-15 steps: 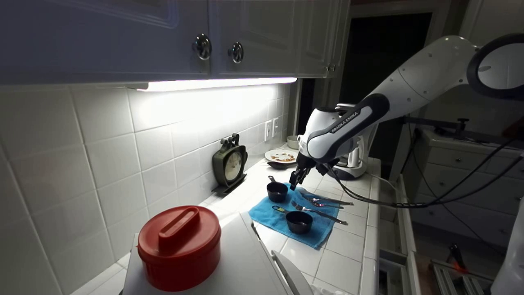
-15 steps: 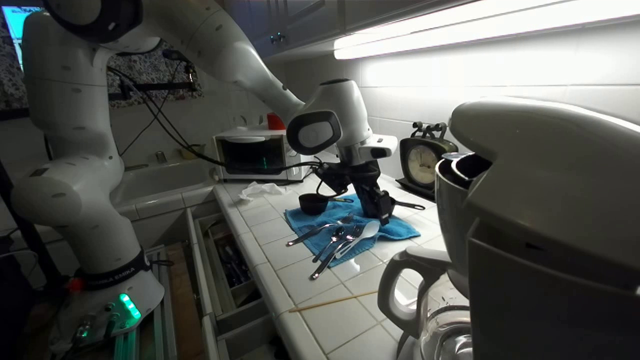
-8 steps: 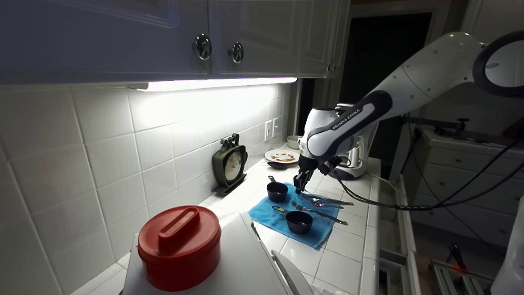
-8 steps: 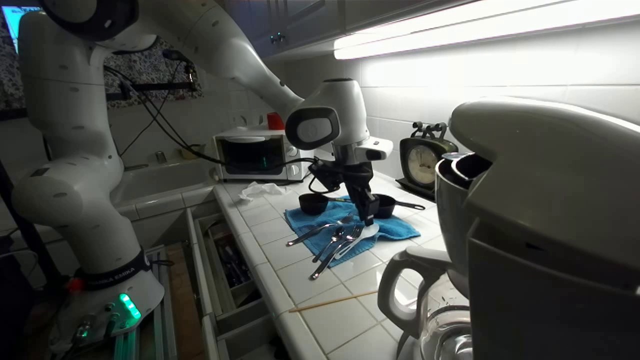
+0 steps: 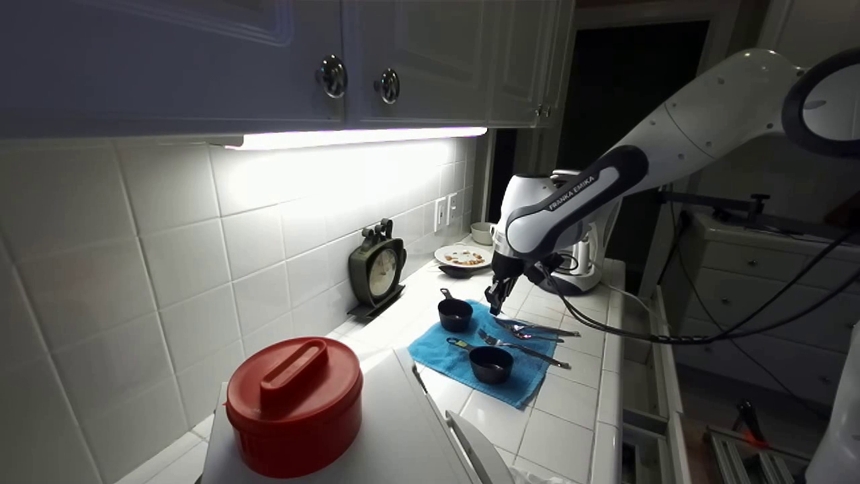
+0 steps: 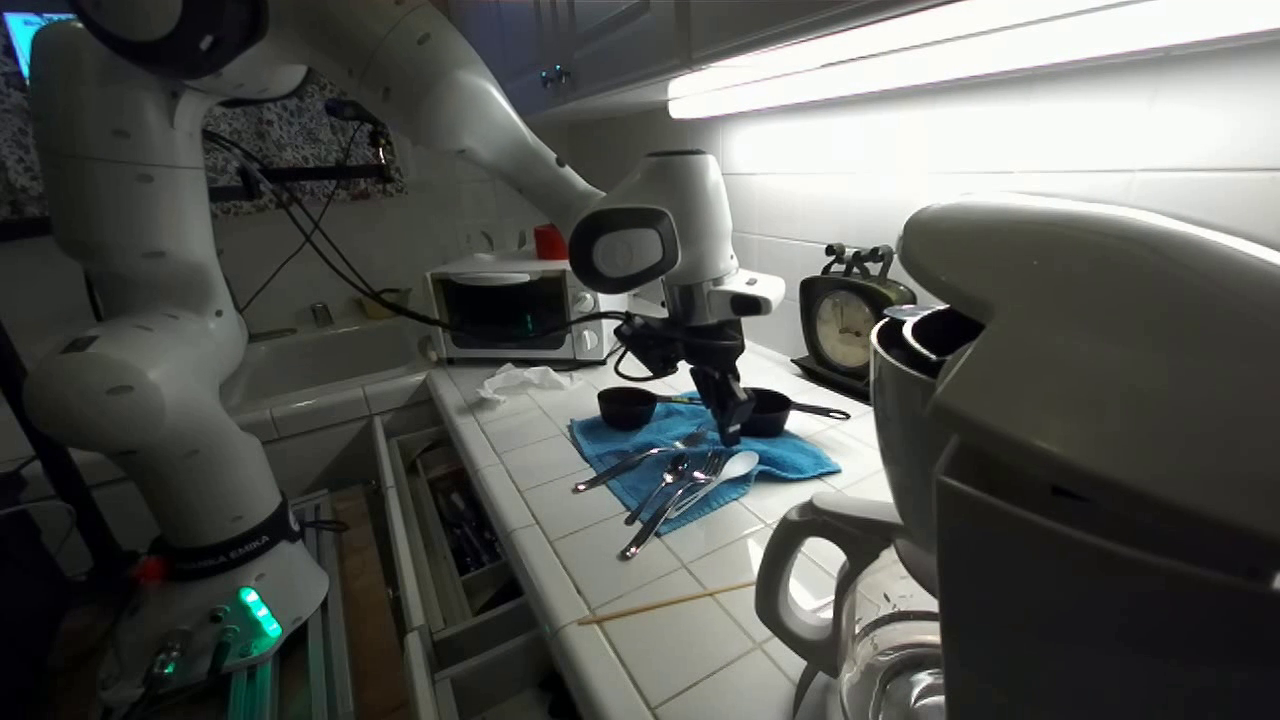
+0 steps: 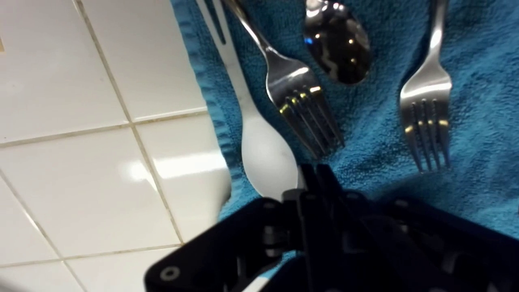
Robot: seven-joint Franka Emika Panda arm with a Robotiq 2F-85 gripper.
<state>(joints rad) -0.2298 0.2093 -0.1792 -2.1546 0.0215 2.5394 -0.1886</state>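
Observation:
My gripper (image 7: 315,167) is shut, its two dark fingertips side by side with nothing visible between them. It hangs above the blue towel (image 5: 437,351) on the tiled counter. Closest to the fingertips in the wrist view is the bowl of a white spoon (image 7: 268,156), partly hidden by the left finger; contact cannot be told. A metal fork (image 7: 290,79) points its tines towards the fingertips. Beyond it lie a shiny metal spoon (image 7: 340,46) and another fork (image 7: 425,87). Two black measuring cups, one (image 6: 768,412) behind the gripper and one (image 6: 627,408) farther off, rest on the towel.
A dark green scale (image 5: 377,272) stands by the wall, and a plate of food (image 5: 463,256) lies farther along. The white coffee maker (image 6: 1100,330), a wooden stick (image 6: 665,605), an open drawer (image 6: 400,530) and a toaster oven (image 6: 510,315) surround the area. A red container (image 5: 295,410) sits on the toaster oven.
The gripper has shifted across the towel, away from the wall and towards the cutlery, and come down slightly. Its fingers have come together. The cutlery and cups look unmoved.

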